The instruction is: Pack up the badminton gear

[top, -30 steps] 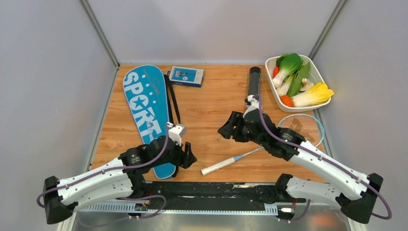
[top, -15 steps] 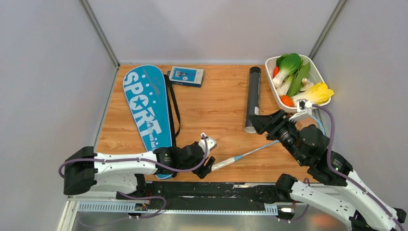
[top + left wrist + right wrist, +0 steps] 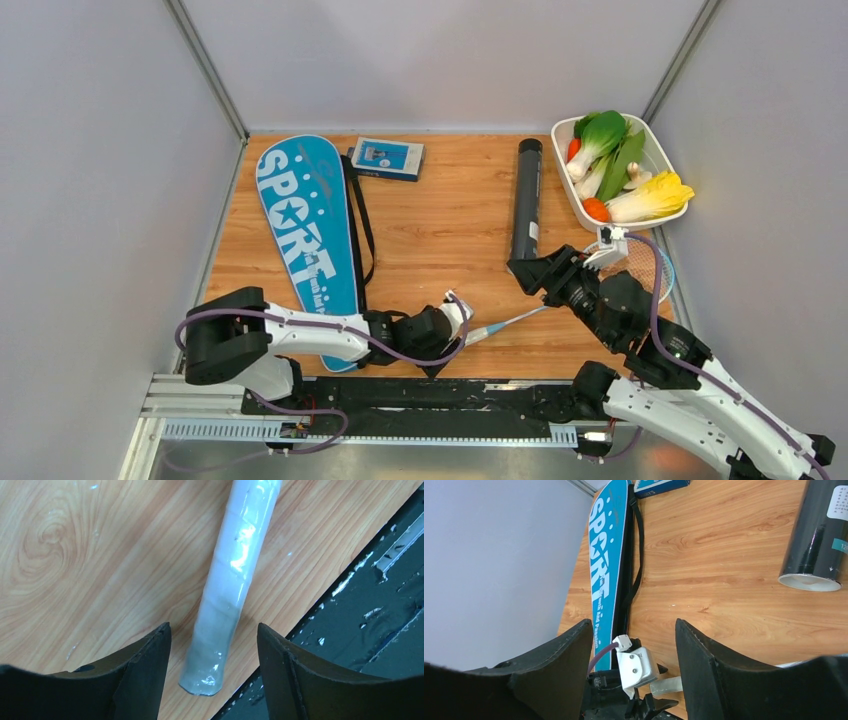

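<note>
Wood tabletop (image 3: 440, 240), right at its near edge: my left jaws sit wide open either side of the white racket handle (image 3: 227, 595), nothing pinched yet, presumably lined up to grab it for the SPORT cover (image 3: 300, 225), right jaws open and empty too.

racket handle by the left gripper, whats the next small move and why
Probably lower the left gripper and close it on the racket handle. In the left wrist view its jaws stand open with the white handle's end lying flat on the table between them, not yet gripped, so a short descent and squeeze looks enough to secure it.
</note>
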`<state>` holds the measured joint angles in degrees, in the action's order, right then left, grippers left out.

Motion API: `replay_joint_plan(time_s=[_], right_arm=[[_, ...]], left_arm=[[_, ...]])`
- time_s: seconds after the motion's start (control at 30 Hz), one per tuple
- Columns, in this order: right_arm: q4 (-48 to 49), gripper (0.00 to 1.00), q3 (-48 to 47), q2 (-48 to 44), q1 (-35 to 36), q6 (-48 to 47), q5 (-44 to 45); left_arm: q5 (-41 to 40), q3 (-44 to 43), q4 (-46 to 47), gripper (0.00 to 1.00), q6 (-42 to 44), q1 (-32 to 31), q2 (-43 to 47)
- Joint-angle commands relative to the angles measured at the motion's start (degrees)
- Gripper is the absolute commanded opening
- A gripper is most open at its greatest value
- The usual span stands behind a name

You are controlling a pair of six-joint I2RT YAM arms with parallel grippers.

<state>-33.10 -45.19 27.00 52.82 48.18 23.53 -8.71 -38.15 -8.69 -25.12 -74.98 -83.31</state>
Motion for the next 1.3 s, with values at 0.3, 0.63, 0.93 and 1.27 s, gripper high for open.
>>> replay_joint_plan(time_s=[0.3,0.63,0.93,1.27], right_arm=[[2.51,0.64,2.06,-4.06,0.17,3.05,0.79],[1.03,0.64,2.75,-1.47,0.21,8.67,-2.59],[10.45,0.7,18.44,-1.23,0.37,26.55,-18.48],[21.5,0.77,30.01,0.99,14.25,41.29,-10.69]], left_arm=[[-6.17,-5.54,-6.03,0.08,-2.73,-10.3,-5.33],[-10.48,0.39,-0.86,0.0,-11.8,-11.06,17.72],[-20.06,5.6,-0.21,0.0,-16.26,-10.98,36.77],[-19.27,6.72,2.04,0.0,-17.43,-11.0,33.91]])
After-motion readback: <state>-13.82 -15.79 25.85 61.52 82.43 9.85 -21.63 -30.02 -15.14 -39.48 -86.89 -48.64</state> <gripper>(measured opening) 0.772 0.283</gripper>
